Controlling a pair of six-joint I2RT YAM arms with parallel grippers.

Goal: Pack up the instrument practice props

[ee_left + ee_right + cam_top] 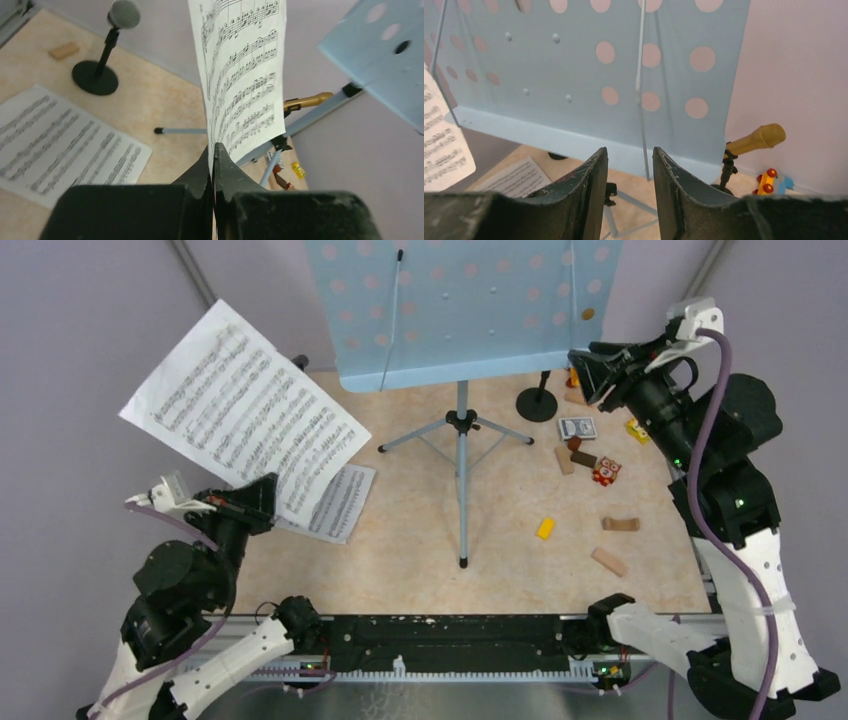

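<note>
The light blue hole-punched music desk [465, 305] stands on grey tripod legs [460, 440] at the back middle. My left gripper [268, 502] [214, 150] is shut on the lower edge of a white music sheet [240, 400] [245, 75], held raised at the left. A second sheet [340, 502] [60, 145] lies flat on the table. My right gripper [585, 370] [630, 152] is open and empty, just off the desk's right lower edge [574, 137]. A gold microphone [756, 140] rests in a black holder [537, 403] behind it. A grey-headed microphone [123, 14] stands in a round-based holder [95, 77].
A box of playing cards [577, 428], a colourful toy [606, 471], a yellow block [546, 528] and wooden blocks [610, 561] lie scattered on the right half of the table. A red-and-yellow toy [765, 181] sits by the wall.
</note>
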